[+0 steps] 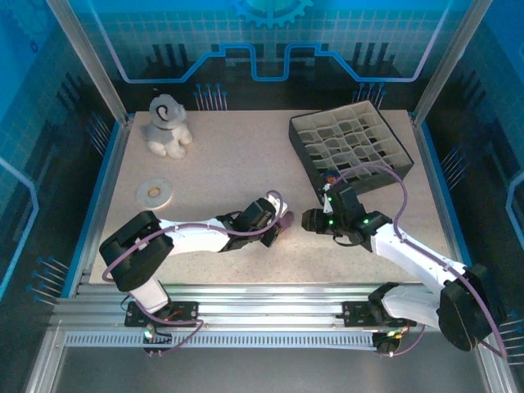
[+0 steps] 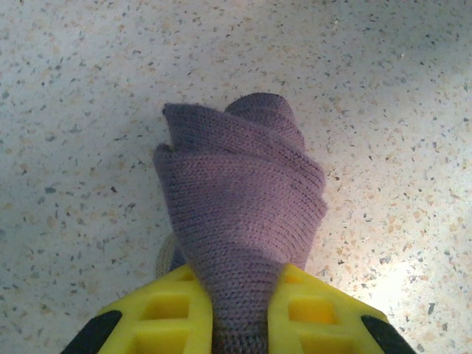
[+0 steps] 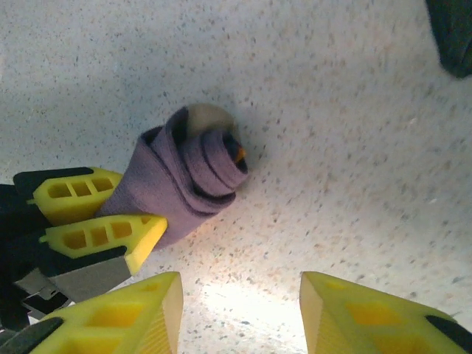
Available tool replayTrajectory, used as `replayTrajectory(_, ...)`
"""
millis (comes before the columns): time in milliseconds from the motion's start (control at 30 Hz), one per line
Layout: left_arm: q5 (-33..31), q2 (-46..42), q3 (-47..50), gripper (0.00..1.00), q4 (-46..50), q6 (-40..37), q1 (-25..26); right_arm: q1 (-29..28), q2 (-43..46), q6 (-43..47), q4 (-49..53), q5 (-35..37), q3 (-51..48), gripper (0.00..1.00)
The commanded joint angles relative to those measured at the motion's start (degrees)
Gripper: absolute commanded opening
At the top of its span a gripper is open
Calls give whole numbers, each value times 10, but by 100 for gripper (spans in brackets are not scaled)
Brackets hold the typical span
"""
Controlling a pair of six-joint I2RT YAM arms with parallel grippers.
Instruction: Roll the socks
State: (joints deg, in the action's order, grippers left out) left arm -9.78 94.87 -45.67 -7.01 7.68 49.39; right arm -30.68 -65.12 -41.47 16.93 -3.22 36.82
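Observation:
The socks (image 2: 243, 192) are wound together into one purple knit roll lying on the speckled table, near its middle in the top view (image 1: 284, 219). My left gripper (image 2: 240, 313) is shut on one end of the roll, its yellow fingers (image 2: 158, 313) pressing the knit from both sides. In the right wrist view the roll (image 3: 188, 173) shows its spiral end with a bit of orange and tan, and the left gripper's fingers (image 3: 107, 234) clamp its left side. My right gripper (image 3: 240, 313) stands open just right of the roll, nothing between its fingers.
A dark compartment organiser (image 1: 350, 147) sits at the back right, close behind the right arm. A grey plush toy (image 1: 168, 124) stands at the back left, and a white ring (image 1: 154, 192) lies in front of it.

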Motion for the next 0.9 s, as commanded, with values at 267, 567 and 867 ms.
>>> replayTrajectory(267,-55,6,25,9,-2,96,39,-38,-72,-266,-159,-7,-26,50)
replayTrajectory(567,-55,4,29,9,-2,114,41,-58,-136,-350,-172,-3,-15,52)
replayTrajectory(867,-37,10,32,9,-17,106,41,-73,-174,-350,-155,-11,21,56)
